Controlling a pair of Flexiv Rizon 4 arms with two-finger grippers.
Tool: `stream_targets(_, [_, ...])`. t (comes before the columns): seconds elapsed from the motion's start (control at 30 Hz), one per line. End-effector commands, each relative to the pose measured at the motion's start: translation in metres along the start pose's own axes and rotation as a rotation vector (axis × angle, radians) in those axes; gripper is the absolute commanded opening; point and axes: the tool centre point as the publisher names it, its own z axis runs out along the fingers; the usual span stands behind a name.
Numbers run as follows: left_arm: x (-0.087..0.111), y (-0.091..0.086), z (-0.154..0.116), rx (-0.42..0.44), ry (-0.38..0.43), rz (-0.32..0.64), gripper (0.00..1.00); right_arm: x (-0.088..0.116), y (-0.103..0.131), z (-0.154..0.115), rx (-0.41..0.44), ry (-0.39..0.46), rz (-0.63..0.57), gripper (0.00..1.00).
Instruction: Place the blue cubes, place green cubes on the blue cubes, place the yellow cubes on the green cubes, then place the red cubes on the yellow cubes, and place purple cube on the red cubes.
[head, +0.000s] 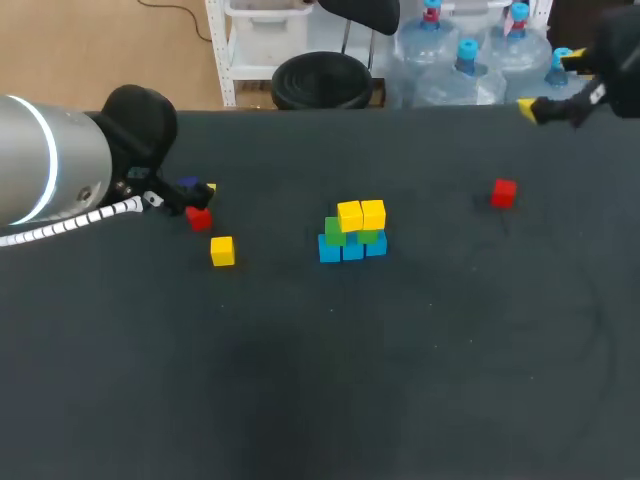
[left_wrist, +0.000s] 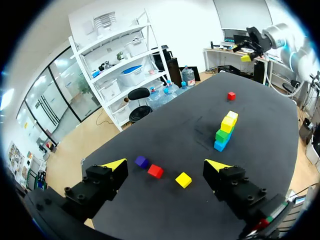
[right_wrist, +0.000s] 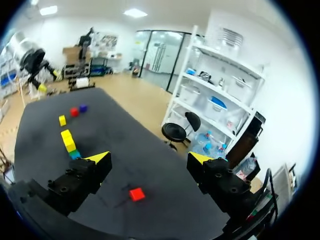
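Observation:
A stack stands mid-table: a row of blue cubes (head: 352, 249) with green cubes (head: 335, 233) on them and two yellow cubes (head: 361, 214) on top; the left wrist view shows this stack (left_wrist: 225, 133) too. A loose yellow cube (head: 222, 251), a red cube (head: 199, 218) and a purple cube (head: 187, 185) lie at the left. My left gripper (head: 192, 198) hangs open above them, and in its wrist view the left gripper (left_wrist: 166, 167) holds nothing. Another red cube (head: 504, 193) lies at the right. My right gripper (head: 547, 82) is open and raised over the far right corner, with that red cube (right_wrist: 136, 194) under it.
The dark table (head: 330, 380) has bare room in front of the stack and between the stack and the right red cube. My left arm's grey body (head: 50, 160) fills the far left corner.

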Motion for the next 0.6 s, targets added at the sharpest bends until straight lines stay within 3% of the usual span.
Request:
stream_targets(0.03, [0.0006,-0.0008,0.0007,-0.003,-0.003,-0.002,1.0,0.0003,0.0135,0.0022,0.255,-0.012,-0.021,1.0])
stream_targets(0.6, [0.0006,-0.0008,0.0007,-0.003,-0.003,-0.002,1.0,-0.0007,0.0149,0.0038,0.249,-0.01,-0.026,1.0])
